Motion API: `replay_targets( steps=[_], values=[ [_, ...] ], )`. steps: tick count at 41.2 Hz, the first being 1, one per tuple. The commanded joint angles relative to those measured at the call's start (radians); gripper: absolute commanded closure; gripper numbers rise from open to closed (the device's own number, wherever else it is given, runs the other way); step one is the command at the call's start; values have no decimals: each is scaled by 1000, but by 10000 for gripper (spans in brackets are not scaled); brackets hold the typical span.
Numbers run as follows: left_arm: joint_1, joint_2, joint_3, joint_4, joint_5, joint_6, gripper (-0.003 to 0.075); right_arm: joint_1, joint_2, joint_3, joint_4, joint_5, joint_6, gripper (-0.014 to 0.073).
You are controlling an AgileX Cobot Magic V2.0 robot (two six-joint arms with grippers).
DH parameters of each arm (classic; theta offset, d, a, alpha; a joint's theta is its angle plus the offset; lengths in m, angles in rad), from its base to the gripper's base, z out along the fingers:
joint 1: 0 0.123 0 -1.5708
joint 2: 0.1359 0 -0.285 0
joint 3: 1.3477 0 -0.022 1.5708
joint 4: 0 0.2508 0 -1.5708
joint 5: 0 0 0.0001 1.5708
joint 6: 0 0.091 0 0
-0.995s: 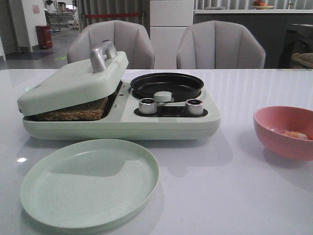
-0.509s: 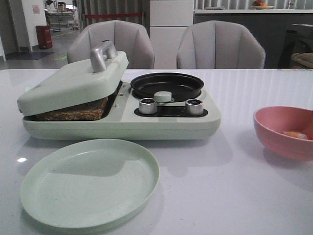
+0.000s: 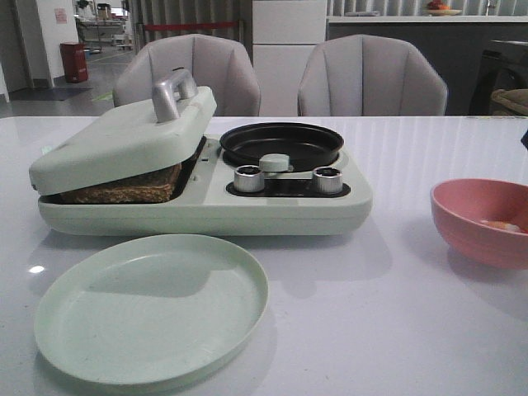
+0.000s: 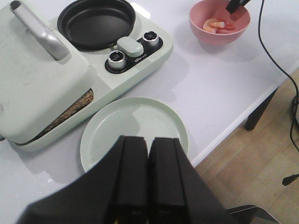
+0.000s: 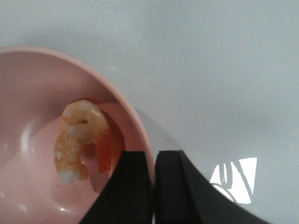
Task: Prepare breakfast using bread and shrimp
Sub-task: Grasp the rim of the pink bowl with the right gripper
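The bread [image 3: 124, 191] lies in the pale green breakfast maker [image 3: 272, 210] under its partly lowered lid [image 3: 124, 140], with only a brown edge showing [image 4: 70, 113]. The shrimp [image 5: 81, 123] lie curled in the pink bowl [image 3: 478, 239] at the table's right. My right gripper [image 5: 155, 153] is closed on the bowl's rim [image 5: 135, 121] and grips it, close beside the shrimp. Only a dark sliver of it [image 3: 525, 137] shows in the front view. My left gripper [image 4: 149, 138] is shut and holds nothing, above the near side of the green plate [image 4: 135, 121].
The bare green plate [image 3: 153, 309] sits in front of the maker. A black round pan [image 3: 280, 144] and two knobs [image 3: 249, 178] occupy the maker's right half. Two grey chairs [image 3: 371, 78] stand behind the table. The table edge [image 4: 233, 135] is close to the plate.
The pink bowl has shifted slightly to the right. The right gripper's dark sliver now shows at the front view's right edge above the bowl. The maker and plate have not moved.
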Motion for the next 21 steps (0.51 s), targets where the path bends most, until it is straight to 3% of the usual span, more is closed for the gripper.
replay_targets(
  steps=[1,11,21],
  values=[
    [-8,-3,-28,1,-77,-9,619,-3,-43,-30,19,-19,-13,527],
    [-8,-3,-28,1,-77,-9,619,46,-132,-30,18,-38,-70,529],
    [-8,-3,-28,1,-77,-9,619,243,-288,-116,-82,-121,-92,529]
  ],
)
